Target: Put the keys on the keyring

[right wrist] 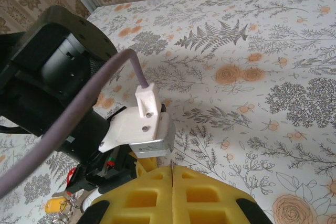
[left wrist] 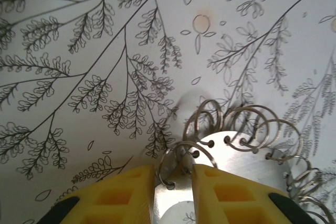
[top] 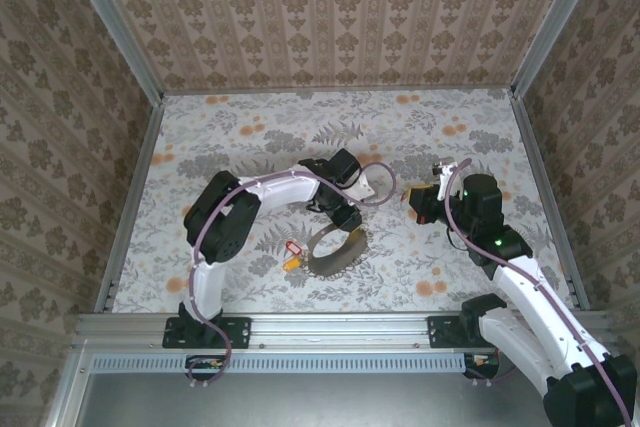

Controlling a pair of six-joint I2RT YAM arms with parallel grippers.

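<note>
Standing a little apart, the yellow fingers (left wrist: pixel 126 195) of the left gripper (left wrist: pixel 172 177) bracketed the edge of the keyring (left wrist: pixel 247 166), a thin metal band strung with small wire rings (left wrist: pixel 252 124). One of those rings lay in the gap between the fingers, though whether either pad pressed on it could not be told. Seen from above, the left gripper (top: pixel 347 219) pointed down at the far rim of the keyring (top: pixel 335 259), which lay as an oval loop on the flowered table (top: pixel 250 127). Just left of the keyring lay a key with a red head (top: pixel 293 247), and just beside that, on its near side, sat a small yellow-orange piece (top: pixel 291 264), too small to identify. The right gripper (right wrist: pixel 172 174) kept its own yellow fingers (right wrist: pixel 142 195) pressed tightly together, with a thin reddish thing visible between their tips. In the overhead view the right gripper (top: pixel 413 195) hovered to the right of the keyring, apart from it, and its camera faced the left arm's black wrist (right wrist: pixel 58 72) and purple-grey cable (right wrist: pixel 68 124).
</note>
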